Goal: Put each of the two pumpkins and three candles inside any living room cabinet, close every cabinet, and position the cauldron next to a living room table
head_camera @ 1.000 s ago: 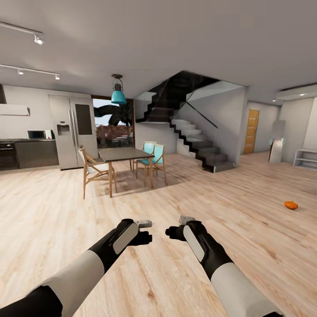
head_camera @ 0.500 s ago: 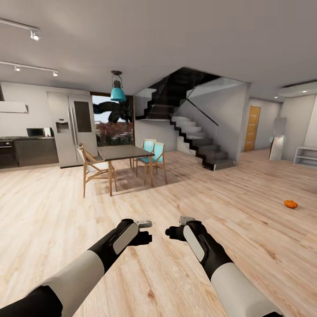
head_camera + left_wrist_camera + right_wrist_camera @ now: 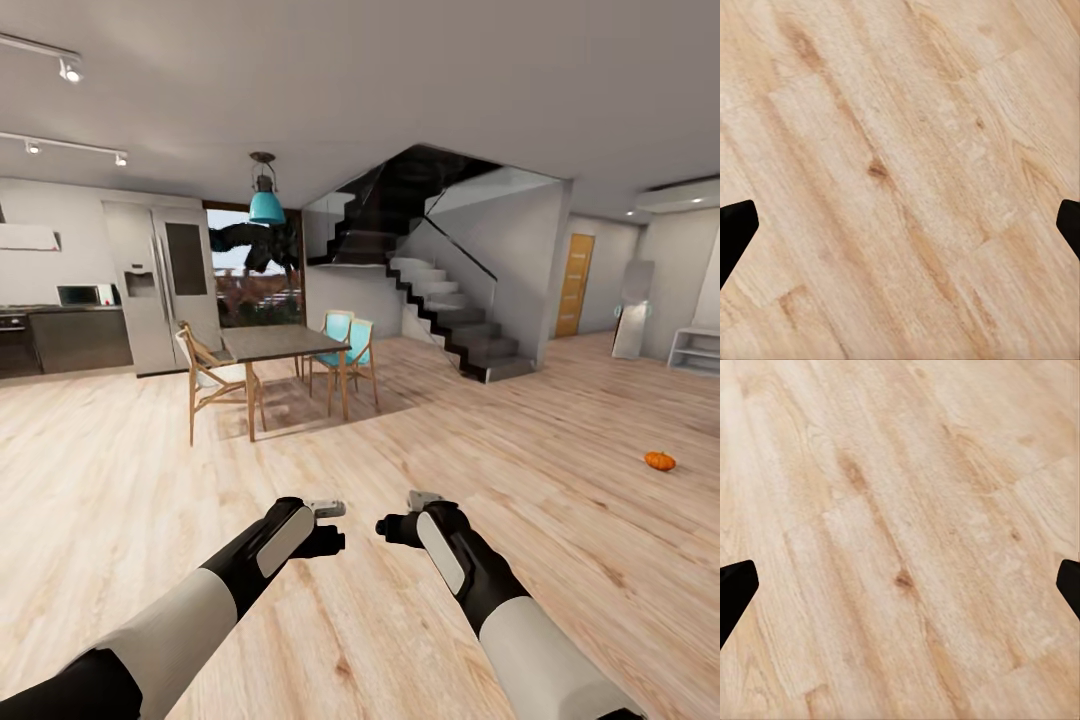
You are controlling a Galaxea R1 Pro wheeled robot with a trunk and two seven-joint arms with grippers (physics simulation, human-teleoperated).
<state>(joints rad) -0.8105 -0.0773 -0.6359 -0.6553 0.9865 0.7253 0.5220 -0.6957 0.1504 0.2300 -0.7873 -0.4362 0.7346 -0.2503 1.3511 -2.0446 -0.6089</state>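
Closest in the head view, both arms reach forward over the pale wood floor (image 3: pixel 120 450), held side by side. The left gripper (image 3: pixel 330 525) and the right gripper (image 3: pixel 395 522) point toward each other with a small gap between them. In each wrist view the two dark fingertips (image 3: pixel 735 229) (image 3: pixel 735 585) sit at opposite edges of the picture, so both grippers stand wide open, with only bare floor planks between them and nothing held.

Farther out, one orange pumpkin (image 3: pixel 659 460) lies alone on the floor, well to the right of the dining table (image 3: pixel 280 345) and nearer to the robot than that table. The dining table stands with wooden chairs (image 3: pixel 215 385) around it, two of them with blue backs. A blue hanging lamp (image 3: pixel 266 205) hangs above the table. Left of the table and beyond it is a steel fridge (image 3: pixel 160 285) beside dark kitchen counters. Right of the table a black and white staircase (image 3: pixel 440 315) rises. Far right of it are an orange door (image 3: pixel 575 285) and a white open shelf (image 3: pixel 697 352).
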